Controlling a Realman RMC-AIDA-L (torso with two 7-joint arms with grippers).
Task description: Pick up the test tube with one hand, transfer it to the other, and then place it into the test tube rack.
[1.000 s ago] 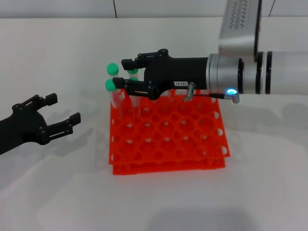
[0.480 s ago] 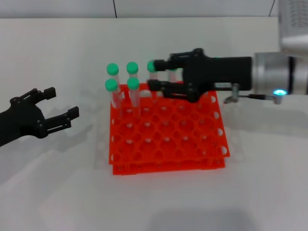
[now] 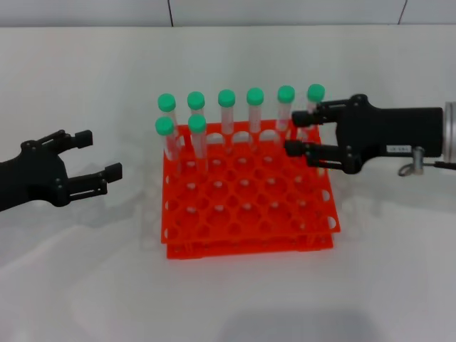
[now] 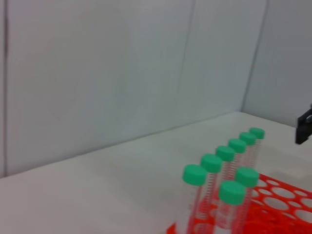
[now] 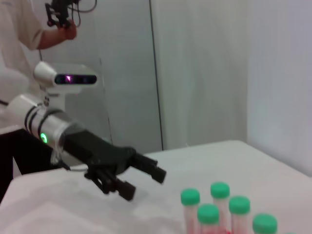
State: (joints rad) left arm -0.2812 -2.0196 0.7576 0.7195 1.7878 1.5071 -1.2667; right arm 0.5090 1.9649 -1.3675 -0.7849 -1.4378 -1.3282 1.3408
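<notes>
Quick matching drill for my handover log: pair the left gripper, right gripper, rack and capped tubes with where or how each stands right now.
Column 1:
1. left gripper
2. right gripper
3. test tube rack
4. green-capped tubes

Column 2:
A. standing upright in the rack's far rows
B. jaws open, empty, at the rack's far right corner
C. orange-red, between the two grippers
D. jaws open, empty, off the rack's left side

Pairs: 1-D, 2-B, 3-C, 4-A

Both grippers are matte black with two slim, ribbed fingers. The right gripper (image 3: 301, 132) carries a small white label, with a silver ring and thin metal fitting behind. The left gripper (image 3: 98, 161) joins a silver-white wrist lit green.
</notes>
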